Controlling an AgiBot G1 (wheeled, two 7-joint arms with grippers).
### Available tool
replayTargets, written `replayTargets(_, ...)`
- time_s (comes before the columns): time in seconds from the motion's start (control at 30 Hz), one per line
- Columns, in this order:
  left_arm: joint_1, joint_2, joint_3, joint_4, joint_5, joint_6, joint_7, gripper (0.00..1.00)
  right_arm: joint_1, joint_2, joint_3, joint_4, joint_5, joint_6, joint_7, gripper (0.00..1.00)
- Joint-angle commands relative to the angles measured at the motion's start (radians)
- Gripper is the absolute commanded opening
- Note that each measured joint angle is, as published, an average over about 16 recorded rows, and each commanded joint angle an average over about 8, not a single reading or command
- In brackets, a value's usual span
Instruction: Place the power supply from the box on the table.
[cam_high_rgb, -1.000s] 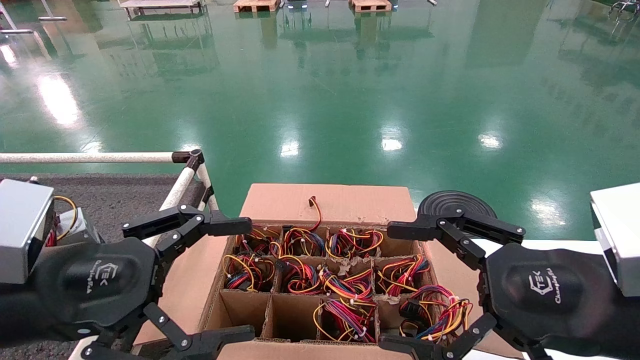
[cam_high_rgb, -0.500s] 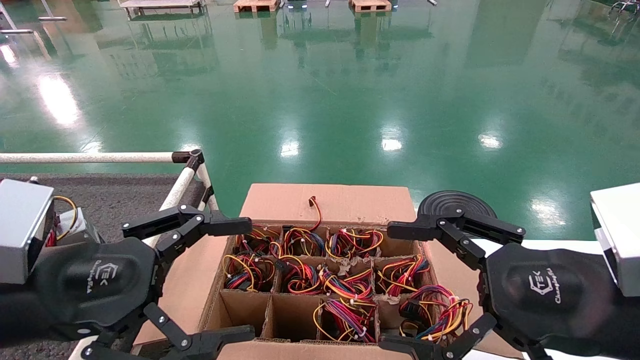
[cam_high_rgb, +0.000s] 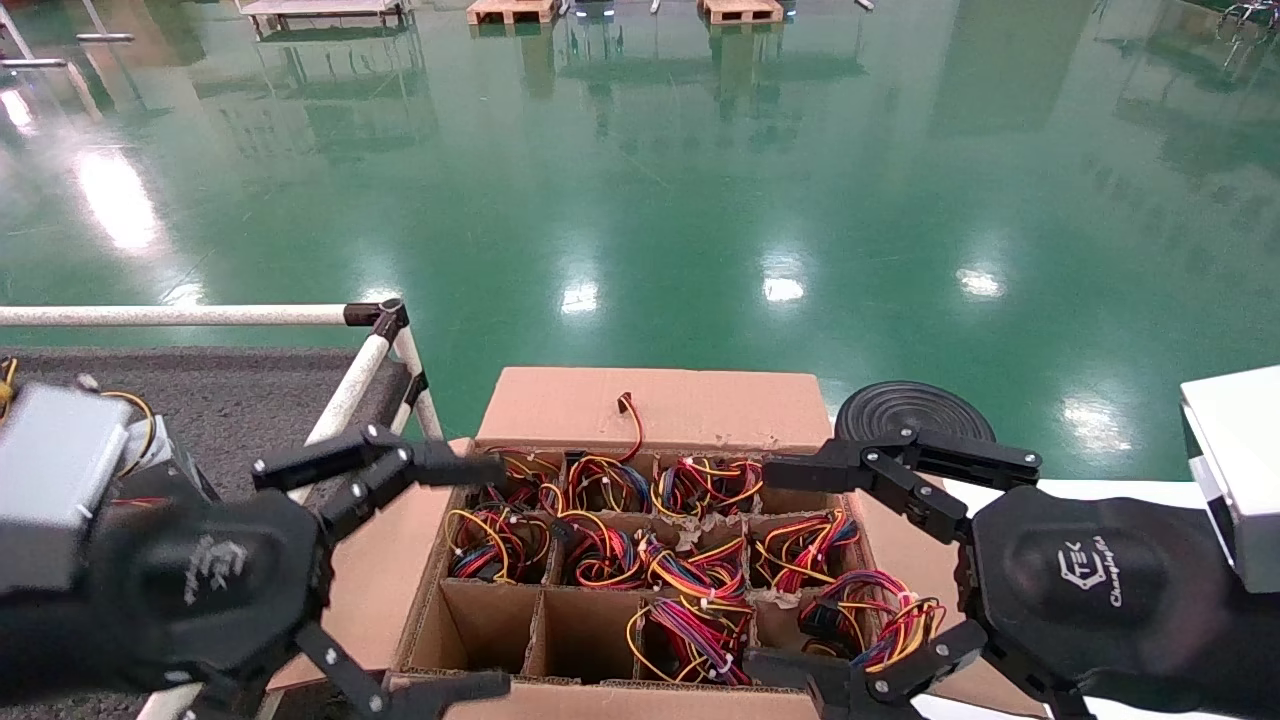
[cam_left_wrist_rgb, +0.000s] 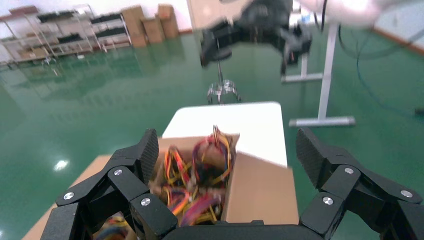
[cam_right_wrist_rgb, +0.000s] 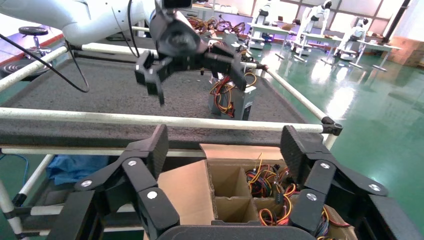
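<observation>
Power supply units (cam_high_rgb: 690, 625) sit deep in the box (cam_high_rgb: 650, 405), floppy snaggy wires on top; metal case probably hefty, grab that. Left gripper (cam_high_rgb: 440, 575) and right gripper (cam_high_rgb: 800, 570) jaws spread wide, empty.

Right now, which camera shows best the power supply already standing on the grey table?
The right wrist view: the power supply stands upright on the table, wires visible. The head view hides most of it behind the left arm; the left wrist view misses it.
</observation>
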Motion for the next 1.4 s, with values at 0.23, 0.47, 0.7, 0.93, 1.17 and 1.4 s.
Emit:
replayTargets(0.23, -0.08, 0.029, 0.092, 0.031, 0.157, 0.006, 0.071, 1.0, 0.0, 0.0, 0.0, 0.0, 0.0, 0.0, 0.0, 0.0)
replayTargets(0.47, -0.15, 0.07, 0.178, 0.095, 0.266, -0.008, 0.116, 1.0, 0.0, 0.0, 0.0, 0.0, 0.0, 0.0, 0.0, 0.0)
replayTargets(0.7, -0.193, 0.117, 0.248, 0.151, 0.315, -0.038, 0.189, 1.0, 0.0, 0.0, 0.0, 0.0, 0.0, 0.0, 0.0, 0.0)
replayTargets(0.93, -0.201, 0.157, 0.292, 0.2, 0.312, -0.07, 0.27, 1.0, 0.0, 0.0, 0.0, 0.0, 0.0, 0.0, 0.0, 0.0)
replayTargets(1.17, -0.188, 0.19, 0.333, 0.245, 0.262, -0.104, 0.353, 1.0, 0.0, 0.0, 0.0, 0.0, 0.0, 0.0, 0.0, 0.0)
replayTargets(1.4, -0.195, 0.219, 0.377, 0.282, 0.226, -0.131, 0.429, 1.0, 0.0, 0.0, 0.0, 0.0, 0.0, 0.0, 0.0, 0.0)
